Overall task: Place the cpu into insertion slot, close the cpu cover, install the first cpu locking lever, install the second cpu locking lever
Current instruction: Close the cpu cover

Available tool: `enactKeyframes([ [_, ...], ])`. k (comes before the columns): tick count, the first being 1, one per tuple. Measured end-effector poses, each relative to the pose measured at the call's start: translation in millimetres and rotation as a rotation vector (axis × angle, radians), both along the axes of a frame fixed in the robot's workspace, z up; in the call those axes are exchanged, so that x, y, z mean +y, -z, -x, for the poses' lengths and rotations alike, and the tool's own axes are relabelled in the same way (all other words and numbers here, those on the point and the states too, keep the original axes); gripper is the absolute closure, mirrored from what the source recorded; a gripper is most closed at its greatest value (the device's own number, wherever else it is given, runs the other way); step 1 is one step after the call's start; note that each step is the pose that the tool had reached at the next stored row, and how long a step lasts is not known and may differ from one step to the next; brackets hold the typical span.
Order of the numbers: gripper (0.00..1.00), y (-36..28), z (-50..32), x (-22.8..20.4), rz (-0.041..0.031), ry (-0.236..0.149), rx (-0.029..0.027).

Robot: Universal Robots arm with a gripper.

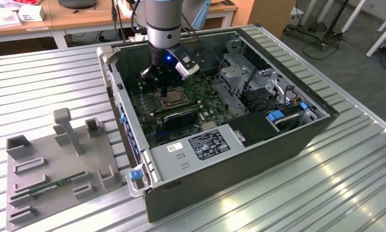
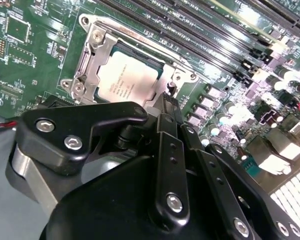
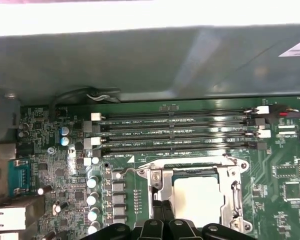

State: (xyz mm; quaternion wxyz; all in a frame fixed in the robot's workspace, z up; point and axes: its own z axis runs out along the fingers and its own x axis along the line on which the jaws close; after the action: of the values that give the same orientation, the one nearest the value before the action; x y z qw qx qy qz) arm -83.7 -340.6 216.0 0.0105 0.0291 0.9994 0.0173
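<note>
Cpu (image 2: pixel 126 79) sits flat, face up, in the slot (image 1: pixel 180 103). Cover (image 2: pixel 86 65) lies down over its edges, so you look to be past the first two steps and at the lever stage. Your hand (image 2: pixel 169 96) is clenched on nothing, tips together at the cover's edge, just beside the cpu. A wire lever (image 3: pixel 135 169) runs along the slot's side nearest the memory slots (image 3: pixel 175 132); latched or not, I cannot tell. Judgement: the next move calls for a narrow tip on the lever's end, kept clear of the chip face.
</note>
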Motion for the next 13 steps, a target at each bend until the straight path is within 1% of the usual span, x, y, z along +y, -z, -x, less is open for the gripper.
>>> enactKeyframes([
  [2,0.89,-2.5,0.0,0.0,-0.0001,0.0,0.0],
  [7,0.89,-2.8,-0.3,0.0,-0.0002,0.0,0.0],
  [10,0.89,-2.8,-4.5,0.0,-0.0001,0.0,0.0001],
  [13,0.89,-2.8,-10.8,0.0,-0.0001,0.0,0.0],
])
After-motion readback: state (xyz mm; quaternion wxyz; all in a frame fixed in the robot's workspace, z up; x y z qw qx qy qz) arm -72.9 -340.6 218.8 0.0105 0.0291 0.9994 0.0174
